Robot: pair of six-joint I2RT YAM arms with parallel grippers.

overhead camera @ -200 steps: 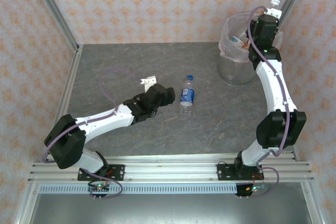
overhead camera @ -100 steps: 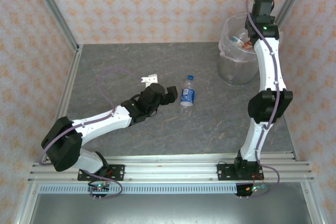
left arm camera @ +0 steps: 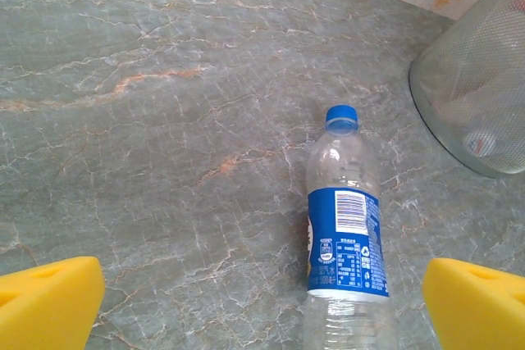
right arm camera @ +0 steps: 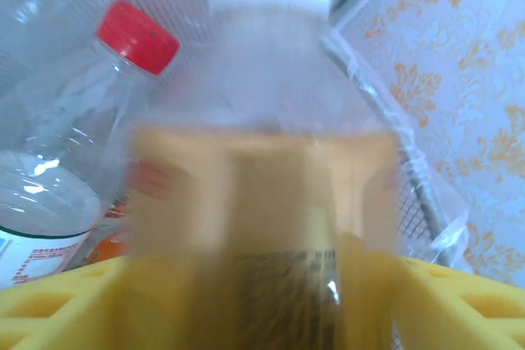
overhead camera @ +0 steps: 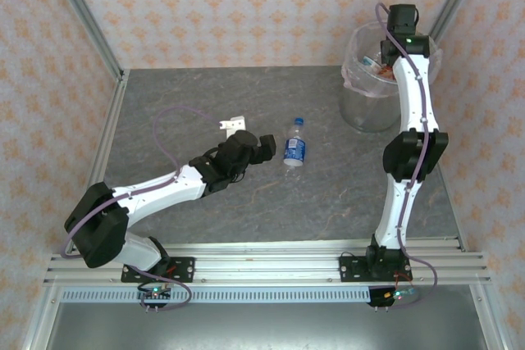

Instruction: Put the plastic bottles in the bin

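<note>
A clear ribbed blue-labelled bottle point(overhead camera: 294, 147) lies on its side near the middle of the grey, stone-veined counter point(overhead camera: 328, 194), its blue screw cap point(left arm camera: 341, 116) pointing to 12 o'clock. The left claw point(overhead camera: 262, 147) sits just beside it at its 9 o'clock. In the left wrist view that claw point(left arm camera: 264, 301) is spread wide and grips nothing, with one yellow foam pad point(left arm camera: 49, 301) at the lower left corner and the other at the lower right. The bottle point(left arm camera: 344, 243) lies on the bare counter point(left arm camera: 164, 79) between them, closer to the right pad and not touching either. The round, tapered bin point(overhead camera: 369, 116) stands at about 1 o'clock on the counter, with a see-through, finely meshed wall point(left arm camera: 484, 96) and a crinkly clear liner point(right arm camera: 443, 235). The right arm reaches up over its rim. In the right wrist view a white-capped bottle point(right arm camera: 262, 161) with a tan-orange label is badly smeared by blur, standing cap-up just ahead of the right claw point(right arm camera: 262, 301), whose yellow pads flank its base. That claw has let the bottle go. Behind it at 10 o'clock, inside the bin, lies a red-capped bottle point(right arm camera: 135, 34) of clear plastic — tilted, cap uppermost.
</note>
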